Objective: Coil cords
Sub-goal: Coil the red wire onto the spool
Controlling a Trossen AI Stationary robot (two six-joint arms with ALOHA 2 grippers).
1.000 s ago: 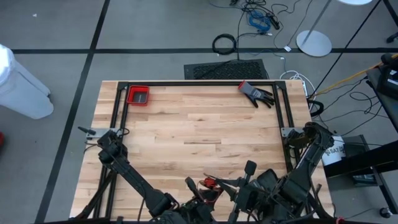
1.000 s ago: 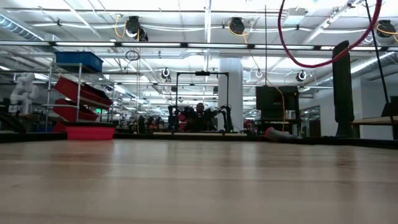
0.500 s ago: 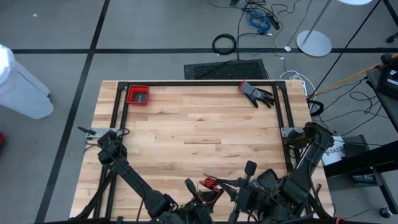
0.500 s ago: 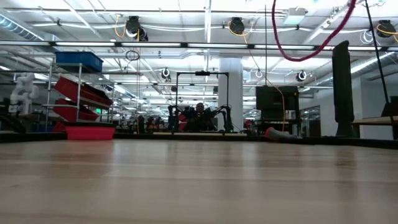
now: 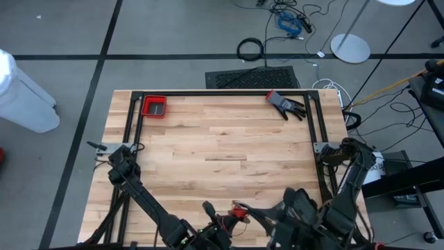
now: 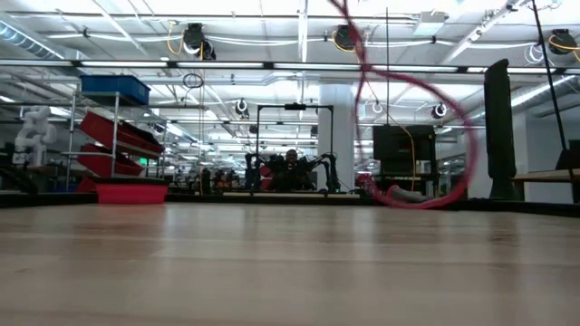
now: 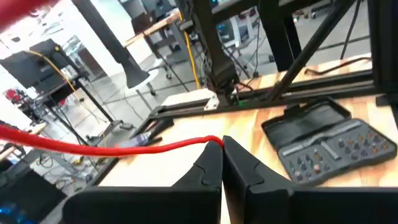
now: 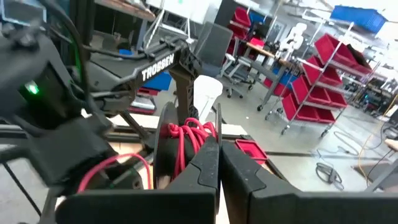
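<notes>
You have little on the table [image 5: 229,146] apart from the arms: one small red bin [image 5: 154,106] at the far left corner, one dark glove with a red cuff [image 5: 286,104] at the far right and one open black case of bits at the near right. The bin and glove sit well clear of the arms, which crowd the near edge. On the floor beyond the far edge lie one thick black cable ring [image 5: 250,48] and one blue cable bundle [image 5: 288,23].

You have a single red cord [image 5: 238,212], bunched between the two grippers at the near middle. In the low view it hangs in the air as a loose loop [image 6: 412,136] that sags toward the table, so no single long axis shows.

Your left gripper [image 7: 222,163] has its fingers pressed together on the cord's end, and the cord runs away from them sideways. Your right gripper [image 8: 219,163] is also fully closed, just in front of a tangle of red cord [image 8: 188,134]; whether it pinches any strand you cannot tell.
</notes>
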